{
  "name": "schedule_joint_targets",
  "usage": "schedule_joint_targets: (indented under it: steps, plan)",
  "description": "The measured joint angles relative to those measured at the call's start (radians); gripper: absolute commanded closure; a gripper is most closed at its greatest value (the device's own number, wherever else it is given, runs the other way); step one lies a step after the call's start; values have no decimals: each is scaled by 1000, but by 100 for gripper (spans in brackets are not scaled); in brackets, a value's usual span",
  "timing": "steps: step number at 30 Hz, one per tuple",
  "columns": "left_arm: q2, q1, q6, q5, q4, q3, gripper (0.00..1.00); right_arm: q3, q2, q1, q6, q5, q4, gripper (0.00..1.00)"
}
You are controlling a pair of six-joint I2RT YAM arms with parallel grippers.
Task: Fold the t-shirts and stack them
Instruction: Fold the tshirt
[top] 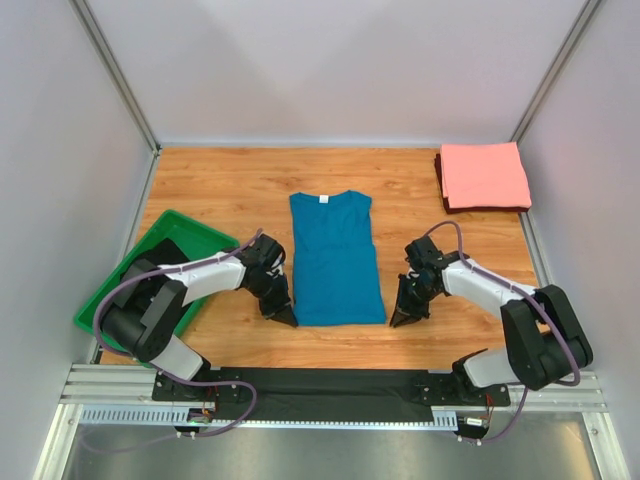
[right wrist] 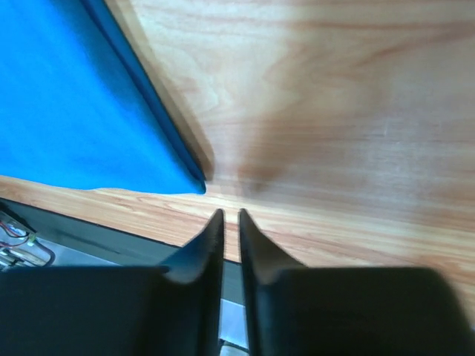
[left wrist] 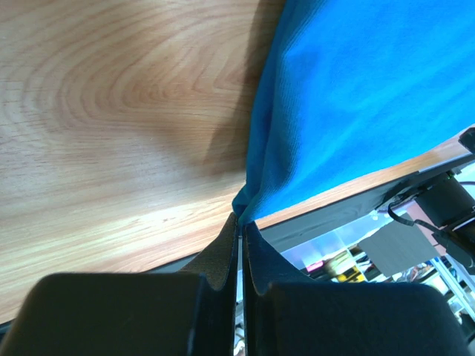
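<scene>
- Teal t-shirt (top: 335, 260) lies flat between the two pincers, hem toward them. Salmon t-shirt (top: 485, 175) sits folded, well beyond the right one.
- Step in hand, as I read it: lift both hem corners and carry them over to the neck. Raise them evenly or the fold skews.
- Left gripper (left wrist: 240, 220): jaws pressed together, pinching the hem corner at its tips.
- Right gripper (right wrist: 230, 219): jaws nearly pressed together on nothing. The hem corner lies just ahead-left of its tips, apart. It likely needs opening and a shift left before any lift.

Both arms reach forward, elbows low; left tool (top: 291, 322) is pinched on the teal shirt (top: 335, 260) at its near corner, right tool (top: 395, 324) closed just beside it.
</scene>
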Motion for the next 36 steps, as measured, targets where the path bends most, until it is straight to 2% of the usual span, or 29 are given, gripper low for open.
schedule_joint_targets:
  steps: [1, 3, 8, 12, 21, 24, 25, 27, 32, 36]
  plan:
    - [0, -1, 0, 0, 1, -2, 100, -5, -13, 0, 3, 1, 0, 71]
    - [1, -1, -1, 1, 6, -10, 100, -18, -37, 0, 12, -2, 6, 66]
    - [5, -8, -3, 1, 11, -26, 100, -34, -58, 0, 32, -28, 53, 62]
    - [12, -9, -3, 1, 13, -27, 100, -34, -8, 0, 37, -41, 111, 64]
    - [29, -12, -3, 1, 20, -27, 100, -26, 62, 16, 55, -117, 180, 71]
    - [37, -12, -3, 1, 21, -27, 100, -34, 62, 19, 55, -118, 189, 81]
    - [40, -12, -3, 1, 21, -27, 100, -37, 61, 19, 55, -117, 190, 92]
    - [43, -12, -2, 2, 21, -27, 100, -40, 61, 20, 51, -108, 188, 100]
    - [39, -12, -3, 0, 5, -26, 100, -35, 51, 21, 42, -89, 164, 100]
    - [-46, -18, -21, -1, -39, -27, 100, -18, -13, 32, 26, -35, 72, 100]
